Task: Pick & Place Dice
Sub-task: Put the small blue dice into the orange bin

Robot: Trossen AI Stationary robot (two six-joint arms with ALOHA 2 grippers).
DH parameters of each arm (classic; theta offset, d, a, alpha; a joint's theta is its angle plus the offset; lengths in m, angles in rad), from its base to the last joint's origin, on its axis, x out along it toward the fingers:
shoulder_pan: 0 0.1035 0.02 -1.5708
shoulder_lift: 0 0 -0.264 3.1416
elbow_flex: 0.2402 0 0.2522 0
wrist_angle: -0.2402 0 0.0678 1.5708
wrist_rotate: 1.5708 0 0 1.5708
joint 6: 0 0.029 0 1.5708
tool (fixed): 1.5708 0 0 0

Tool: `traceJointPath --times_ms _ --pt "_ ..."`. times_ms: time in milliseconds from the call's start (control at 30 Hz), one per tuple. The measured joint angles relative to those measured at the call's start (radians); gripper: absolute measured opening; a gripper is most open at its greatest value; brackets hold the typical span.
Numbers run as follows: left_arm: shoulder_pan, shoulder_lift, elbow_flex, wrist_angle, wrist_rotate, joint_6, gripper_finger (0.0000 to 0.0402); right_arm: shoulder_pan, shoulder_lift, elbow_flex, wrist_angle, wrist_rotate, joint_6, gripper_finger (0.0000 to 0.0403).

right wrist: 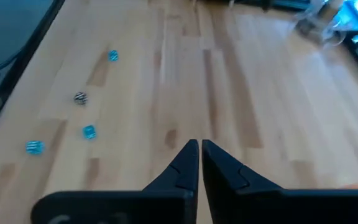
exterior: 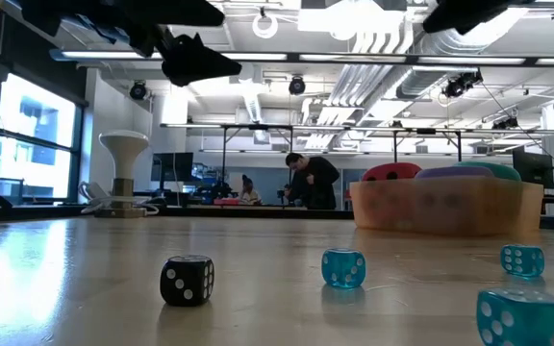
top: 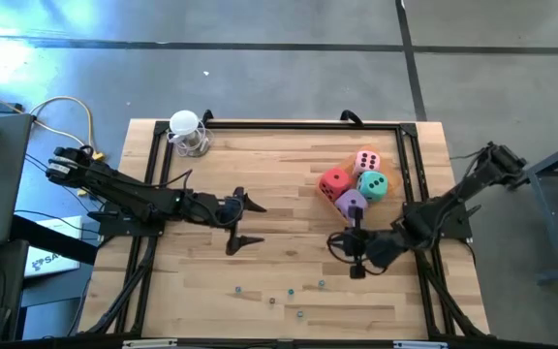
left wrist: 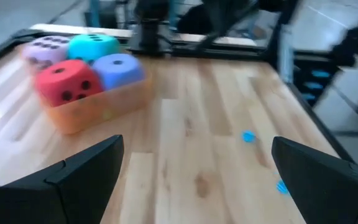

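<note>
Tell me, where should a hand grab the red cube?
Probably from above, pinching the soft red cube across its exposed upper faces. It sits in the translucent orange tray, pressed against the purple cube and teal cube, so its lower sides look blocked.

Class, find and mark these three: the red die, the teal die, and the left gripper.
red die [top: 334,182], high view, on its top face.
teal die [top: 373,184], high view, on its top face.
left gripper [top: 245,222], high view, midway between its open fingertips.
</note>
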Motion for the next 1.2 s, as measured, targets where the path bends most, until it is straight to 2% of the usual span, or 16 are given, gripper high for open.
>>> traceJointPath --times_ms 133,233,500,667,1000,1200 --pt "-0.037 0.0 0.0 -0.019 0.088 0.083 0.04 0.048 0.055 0.0 0.009 -0.001 0.131 0.0038" --pt "-0.076 0.0 0.0 -0.034 0.096 0.075 0.04 0.082 0.114 0.0 0.036 0.002 0.201 0.0065" --pt "-0.183 0.009 0.0 -0.075 0.096 0.014 0.04 0.172 0.274 0.0 0.345 0.031 0.224 0.0138" --pt "-0.24 0.016 0.0 -0.072 0.097 0.013 0.04 0.218 0.335 0.0 0.465 0.09 0.316 0.0175" --pt "-0.311 0.016 0.0 -0.074 0.097 -0.118 0.04 0.276 0.426 0.0 0.463 0.102 0.583 0.0188" --pt "-0.34 0.016 0.0 -0.073 0.096 -0.108 0.04 0.313 0.46 0.0 0.448 0.111 0.576 0.0188"
